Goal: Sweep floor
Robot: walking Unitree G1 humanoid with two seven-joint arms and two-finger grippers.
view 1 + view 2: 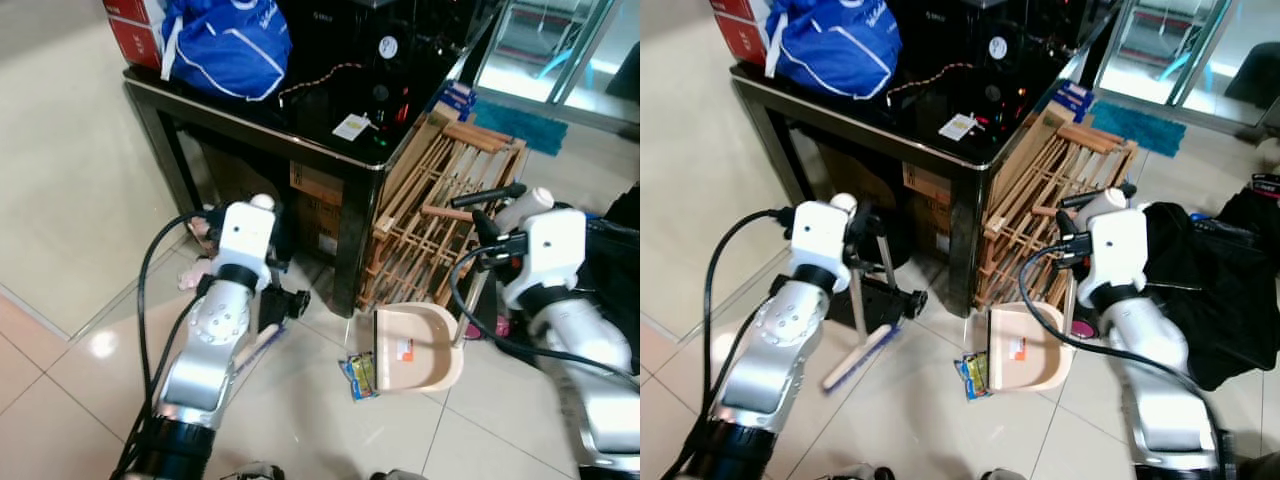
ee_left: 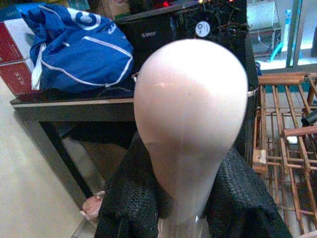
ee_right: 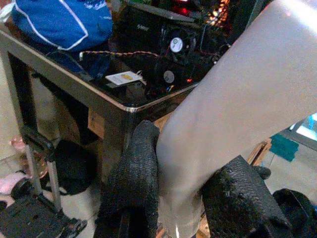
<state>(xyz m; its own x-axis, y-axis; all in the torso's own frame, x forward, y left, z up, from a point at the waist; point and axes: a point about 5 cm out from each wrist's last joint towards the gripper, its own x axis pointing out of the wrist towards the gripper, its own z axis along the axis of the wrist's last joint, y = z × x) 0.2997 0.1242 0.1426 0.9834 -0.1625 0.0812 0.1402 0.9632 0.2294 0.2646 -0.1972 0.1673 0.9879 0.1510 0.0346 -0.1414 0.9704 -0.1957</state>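
Beige dustpan (image 1: 420, 348) handle in right end effector (image 3: 181, 193)

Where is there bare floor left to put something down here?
Bare tiles spread on the robot's left, beside the black table, and nearer the camera below the dustpan and wrapper. It is crowded under the table and around the wooden rack. The left claw grips the broom handle; the right claw grips the dustpan's.
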